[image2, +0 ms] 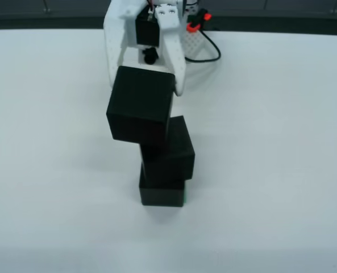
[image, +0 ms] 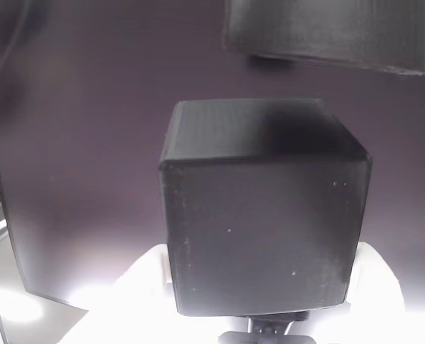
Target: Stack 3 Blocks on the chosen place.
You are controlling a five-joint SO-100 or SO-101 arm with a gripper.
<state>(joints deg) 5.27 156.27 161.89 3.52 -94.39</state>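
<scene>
In the view from above, the white arm (image2: 135,34) is reaching in from 12 o'clock, its fingers (image2: 112,68) closed on the top block (image2: 140,104). That block is held tilted in the air above two stacked blocks (image2: 165,165) mid-table (image2: 270,142).

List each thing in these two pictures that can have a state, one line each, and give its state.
Top black cube: gripped between the white fingers, tilted, lower corner over the middle cube.
Middle black cube: resting on the bottom cube, turned askew and overhanging it.
Bottom black cube: flat on the white table.
Gripper: shut on the top cube.
</scene>
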